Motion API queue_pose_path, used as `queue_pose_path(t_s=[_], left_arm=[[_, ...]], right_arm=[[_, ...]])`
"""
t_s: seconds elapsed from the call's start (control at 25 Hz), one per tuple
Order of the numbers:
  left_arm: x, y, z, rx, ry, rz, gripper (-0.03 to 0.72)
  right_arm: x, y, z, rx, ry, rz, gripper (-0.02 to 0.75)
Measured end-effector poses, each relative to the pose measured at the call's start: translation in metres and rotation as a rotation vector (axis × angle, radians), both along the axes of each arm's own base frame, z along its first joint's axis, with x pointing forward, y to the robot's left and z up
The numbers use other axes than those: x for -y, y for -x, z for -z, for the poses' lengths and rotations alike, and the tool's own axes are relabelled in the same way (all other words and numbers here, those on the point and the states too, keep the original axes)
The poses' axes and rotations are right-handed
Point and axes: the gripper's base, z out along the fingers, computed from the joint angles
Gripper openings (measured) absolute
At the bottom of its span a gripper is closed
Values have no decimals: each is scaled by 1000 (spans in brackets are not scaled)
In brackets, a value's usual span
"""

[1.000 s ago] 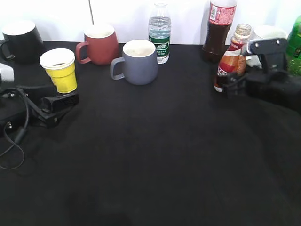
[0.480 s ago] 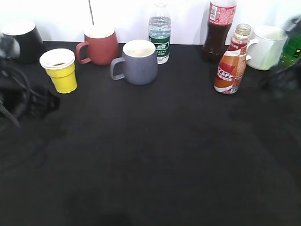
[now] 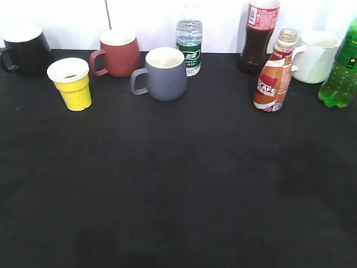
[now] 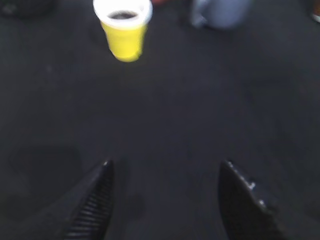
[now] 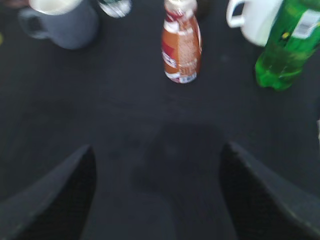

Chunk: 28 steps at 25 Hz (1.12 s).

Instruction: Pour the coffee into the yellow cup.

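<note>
The coffee bottle [image 3: 274,78], small and curvy with an orange-brown and white "CAFE" label, stands upright and uncapped at the right back of the black table; it also shows in the right wrist view [image 5: 181,46]. The yellow cup [image 3: 71,84] stands at the left back, with dark liquid at its bottom; it also shows in the left wrist view [image 4: 124,31]. Neither arm shows in the exterior view. My left gripper [image 4: 165,167] is open and empty, well short of the cup. My right gripper [image 5: 157,152] is open and empty, well short of the bottle.
Along the back stand a black mug [image 3: 25,49], a red mug [image 3: 118,53], a grey mug [image 3: 163,73], a water bottle [image 3: 189,39], a dark red-labelled cola bottle [image 3: 259,34], a white mug [image 3: 316,56] and a green bottle [image 3: 341,70].
Both arms have pulled back out of the exterior view. The right gripper was at the coffee bottle and the left beside the yellow cup; both objects now stand alone.
</note>
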Motion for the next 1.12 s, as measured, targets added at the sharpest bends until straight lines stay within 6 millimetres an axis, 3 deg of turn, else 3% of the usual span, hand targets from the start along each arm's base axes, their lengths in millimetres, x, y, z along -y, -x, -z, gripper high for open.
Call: queue_pose_path(t_s=[0.08, 0.16, 0.32, 0.44, 0.96, 1.12], left_arm=[[-15, 26, -4, 42, 6, 8, 490], [-28, 49, -5, 83, 24, 5, 490], [-45, 79, 21, 120, 12, 13, 490], [-48, 85, 36, 136, 11, 18, 490], [-48, 83, 38, 160, -32, 37, 489], [-49, 85, 38, 158, -44, -120, 489]], right_arm=[[5, 36, -2, 44, -4, -19, 593], [11, 71, 9, 75, 0, -33, 592], [30, 114, 44, 55, 39, 86, 592], [38, 116, 73, 16, 68, 172, 591], [38, 116, 73, 13, 57, 176, 589], [38, 116, 73, 15, 55, 177, 589]])
